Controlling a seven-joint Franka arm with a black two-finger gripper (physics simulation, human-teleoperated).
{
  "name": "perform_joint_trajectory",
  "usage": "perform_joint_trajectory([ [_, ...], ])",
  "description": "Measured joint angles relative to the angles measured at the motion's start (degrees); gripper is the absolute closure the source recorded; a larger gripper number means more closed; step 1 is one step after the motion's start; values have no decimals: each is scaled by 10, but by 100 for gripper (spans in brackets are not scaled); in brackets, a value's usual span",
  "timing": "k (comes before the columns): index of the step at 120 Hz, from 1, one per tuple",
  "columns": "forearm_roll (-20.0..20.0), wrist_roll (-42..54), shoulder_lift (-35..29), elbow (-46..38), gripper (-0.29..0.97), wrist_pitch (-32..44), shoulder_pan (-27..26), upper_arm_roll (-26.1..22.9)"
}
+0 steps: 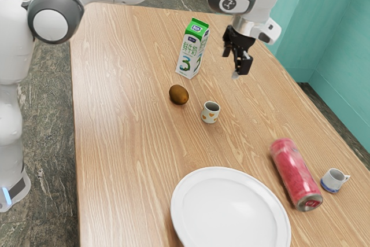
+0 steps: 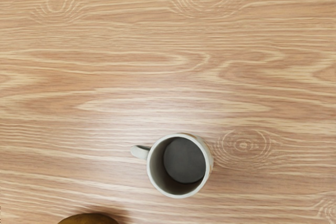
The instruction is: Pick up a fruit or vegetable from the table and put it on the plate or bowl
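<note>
Wrist view: mug [image 2: 181, 161] interior; exterior view: plate [image 1: 230, 212], gripper [image 1: 238, 71] aloft (opening unclear)

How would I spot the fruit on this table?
Find the tall green-and-white carton standing on the wooden table. Just in front of it, toward the white plate, lies the kiwi, beside a small cream cup. It is the only brown, egg-shaped thing; its neighbours are containers.
</note>
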Motion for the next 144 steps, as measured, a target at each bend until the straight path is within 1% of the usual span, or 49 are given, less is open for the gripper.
perform_joint_trajectory([
  [14,5,1,-1,1,0,0,-5,1],
  [22,-2,1,-1,5,0,0,-1,7],
  [24,-7,0,-1,5,0,0,-2,13],
  [31,-43,-10,-1,3,0,0,-1,50],
  [36,-67,-29,-1,0,0,0,1,66],
  [44,-98,-84,-2,-8,0,-2,-2,75],
  [54,-158,-179,-2,-11,0,-9,-4,77],
  [62,-190,-249,-2,-11,0,-26,-5,77],
  [78,-219,-367,-14,-12,0,-58,-4,81],
  [86,-231,-414,-37,-36,0,-68,-7,117],
  [92,-249,-448,-51,-63,0,-68,-4,144],
  [101,-269,-500,-81,-121,0,-55,1,162],
  [110,-283,-551,-107,-158,0,-43,-6,180],
  [119,-288,-595,-152,-210,0,-33,-19,207],
  [126,-274,-620,-171,-235,0,-30,-15,215],
  [136,-260,-653,-178,-247,0,-35,0,215],
  [144,-254,-683,-180,-253,0,-41,-8,215],
])
